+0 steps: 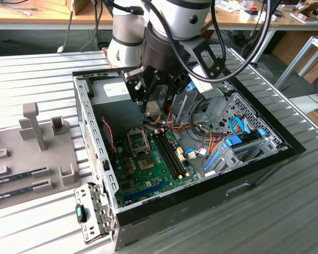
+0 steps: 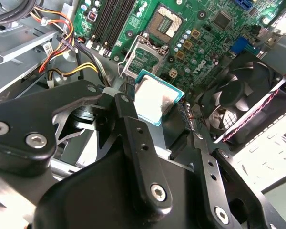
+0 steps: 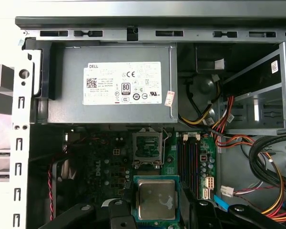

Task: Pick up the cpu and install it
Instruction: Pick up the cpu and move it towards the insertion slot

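The end effector (image 2: pixel 157 109) was clamped on the cpu (image 2: pixel 151 95) by two opposite edges, above the motherboard (image 2: pixel 207 45) and near the open socket (image 2: pixel 164 21). The chip looked light, thin, stiff and fragile underneath, so edge holds seemed safest.

Cpu (image 2: pixel 155 102) above motherboard (image 1: pixel 131 170), inside case (image 1: pixel 201 203)

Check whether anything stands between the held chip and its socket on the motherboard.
Nothing visible does. The claw grips the square silver-topped, green-rimmed cpu above the green motherboard. The metal-framed socket lies bare, and its hinged retaining frame is lifted open at one edge.
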`<state>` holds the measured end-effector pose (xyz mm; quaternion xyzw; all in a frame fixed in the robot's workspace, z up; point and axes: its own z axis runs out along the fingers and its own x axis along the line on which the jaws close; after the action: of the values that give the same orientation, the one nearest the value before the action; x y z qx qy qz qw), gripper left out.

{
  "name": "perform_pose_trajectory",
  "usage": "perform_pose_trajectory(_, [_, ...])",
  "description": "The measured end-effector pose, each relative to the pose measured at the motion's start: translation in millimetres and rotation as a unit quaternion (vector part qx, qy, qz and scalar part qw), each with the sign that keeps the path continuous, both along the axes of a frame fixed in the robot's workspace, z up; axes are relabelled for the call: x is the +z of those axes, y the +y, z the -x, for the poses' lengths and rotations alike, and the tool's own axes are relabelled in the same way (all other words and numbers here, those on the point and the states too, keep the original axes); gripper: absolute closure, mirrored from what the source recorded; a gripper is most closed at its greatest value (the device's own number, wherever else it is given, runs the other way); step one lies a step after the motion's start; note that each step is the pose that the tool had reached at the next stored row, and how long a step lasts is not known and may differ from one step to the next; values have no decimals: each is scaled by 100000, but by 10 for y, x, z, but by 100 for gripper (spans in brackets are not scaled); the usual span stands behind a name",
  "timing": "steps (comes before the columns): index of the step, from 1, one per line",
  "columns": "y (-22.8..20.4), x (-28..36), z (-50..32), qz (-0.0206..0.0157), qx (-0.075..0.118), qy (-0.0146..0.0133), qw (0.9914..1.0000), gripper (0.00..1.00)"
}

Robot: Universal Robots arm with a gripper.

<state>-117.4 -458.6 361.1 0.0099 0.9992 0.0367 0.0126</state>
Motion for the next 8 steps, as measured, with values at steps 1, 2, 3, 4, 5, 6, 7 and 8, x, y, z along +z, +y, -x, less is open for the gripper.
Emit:
perform_pose_trajectory(1, [0, -3, -1, -1, 1, -2, 100000, 53])
perform_pose_trajectory(2, [0, -5, -1, 1, 1, -2, 100000, 53])
perform_pose_trajectory(3, [0, -7, -2, 5, -1, 0, 100000, 53])
perform_pose_trajectory(4, [0, -9, -2, 4, -1, 1, 100000, 53])
perform_pose_trajectory(5, [0, -12, -3, 8, -1, -1, 100000, 53])
perform_pose_trajectory(6, [0, -13, -3, 9, 0, 1, 100000, 53])
perform_pose_trajectory(7, [0, -14, -4, 9, 0, -1, 100000, 53])
perform_pose_trajectory(8, [0, -17, -5, 14, 2, 0, 100000, 53])
